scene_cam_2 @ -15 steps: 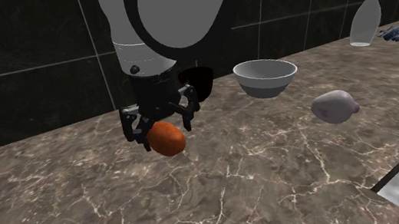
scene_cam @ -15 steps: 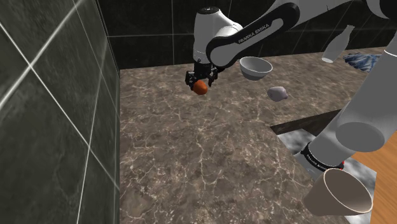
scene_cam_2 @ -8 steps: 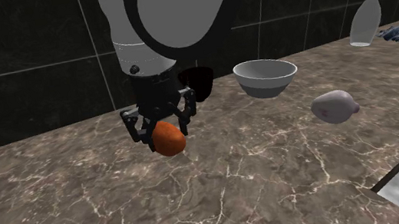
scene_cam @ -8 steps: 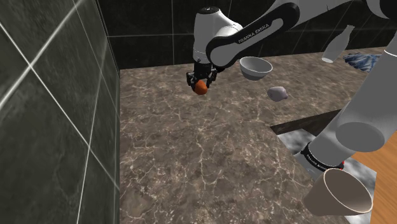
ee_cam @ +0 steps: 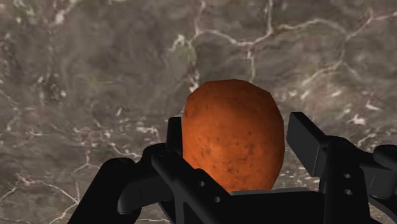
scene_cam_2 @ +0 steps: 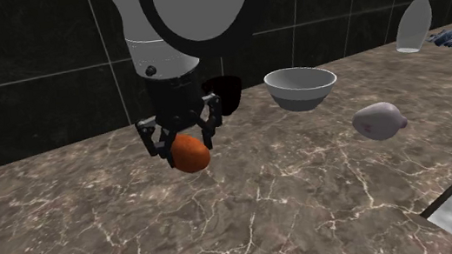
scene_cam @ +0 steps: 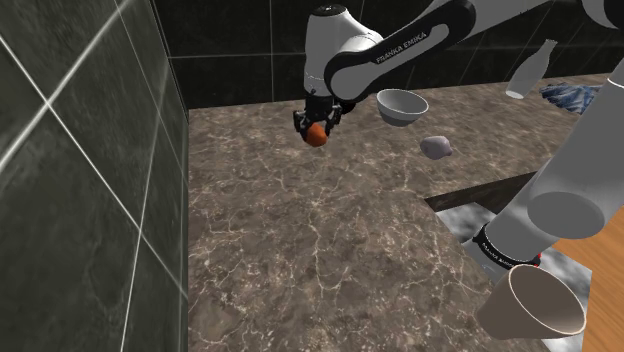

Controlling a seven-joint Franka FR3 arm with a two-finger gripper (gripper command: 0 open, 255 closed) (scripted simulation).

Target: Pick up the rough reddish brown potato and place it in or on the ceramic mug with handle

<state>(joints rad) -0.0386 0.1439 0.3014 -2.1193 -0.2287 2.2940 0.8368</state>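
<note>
Your gripper clasps the orange-brown potato between its black fingers, above the veined stone counter. Just behind it in the second exterior view stands the dark mug, with a grey bowl to that view's right.

Reddish potato in tool, above veined counter

The shoulder view is looking down from high over the whole surface toward the wall. The second exterior view is sitting low and near, sharing the claw and bowl with it. The wrist view is looking down from close above.
</note>
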